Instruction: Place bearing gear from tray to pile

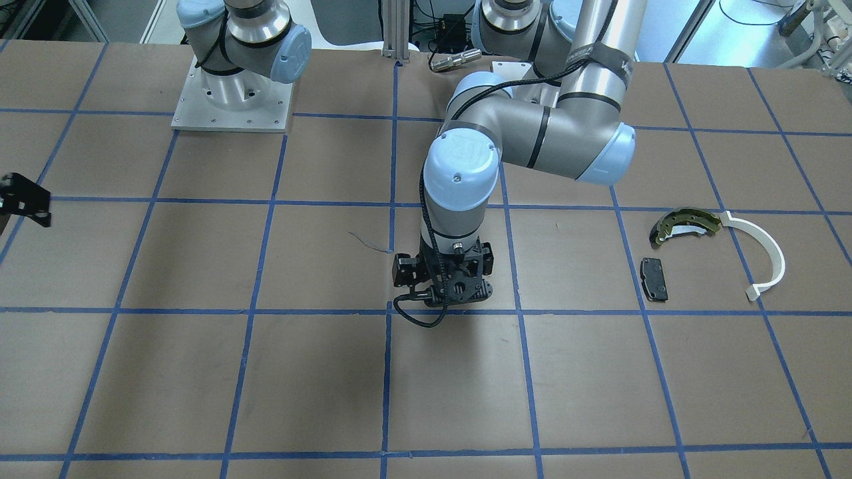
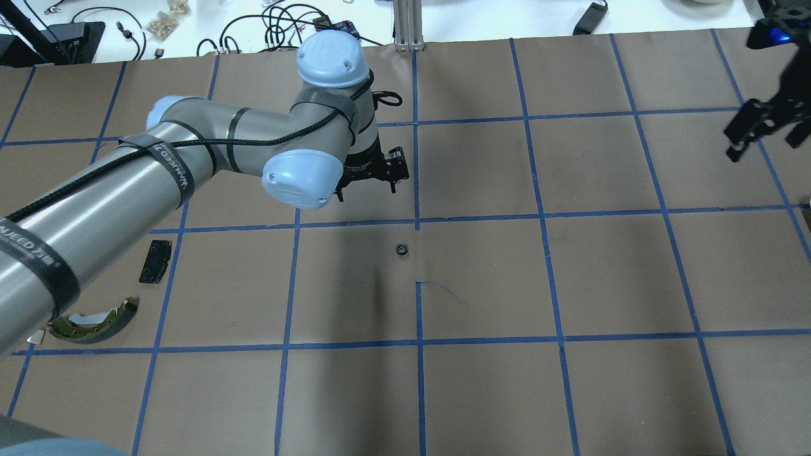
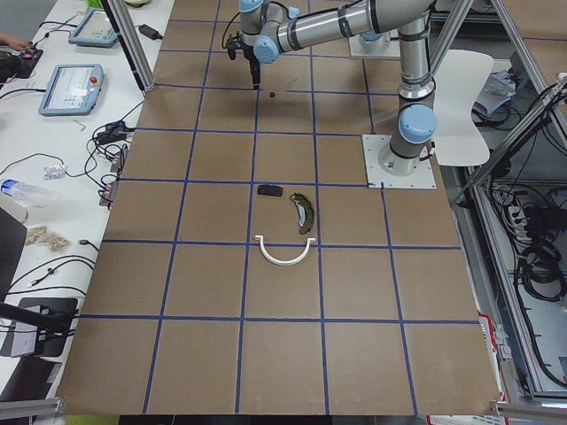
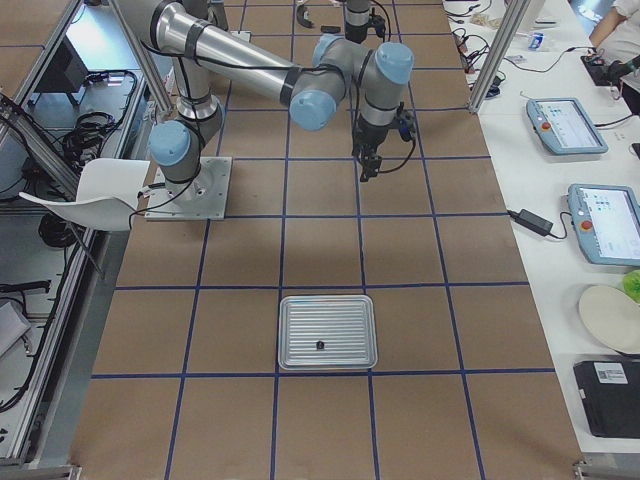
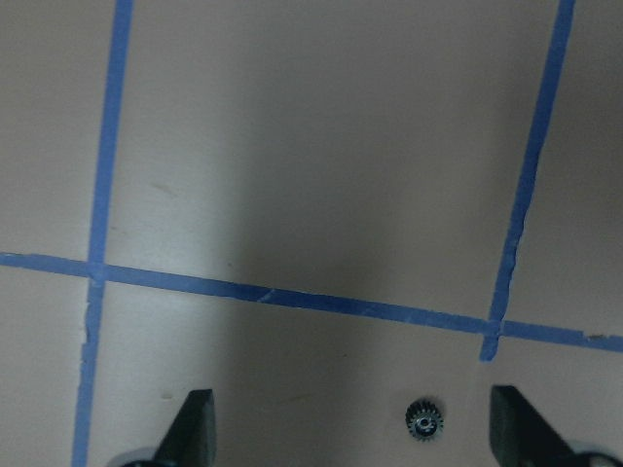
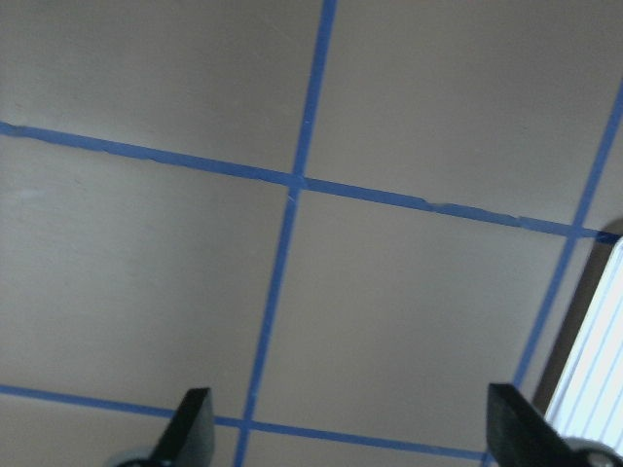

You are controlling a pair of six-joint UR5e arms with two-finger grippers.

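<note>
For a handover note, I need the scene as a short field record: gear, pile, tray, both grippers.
bearing gear: lying on the table, outside the tray, far from the pile
pile: brake shoe, dark pad, white arc, lying loose
tray: holds one small dark part
left gripper: open, above the gear, not touching it
right gripper: open, empty, tray edge in its view

Robotics lab cell: a brown paper-covered table gridded in blue tape, grey-and-pale-blue jointed robot arms bolted to a square metal base plate, a silver aluminium extrusion post, grey touchscreen teach pendants and tangled black cables on white side benches.
</note>
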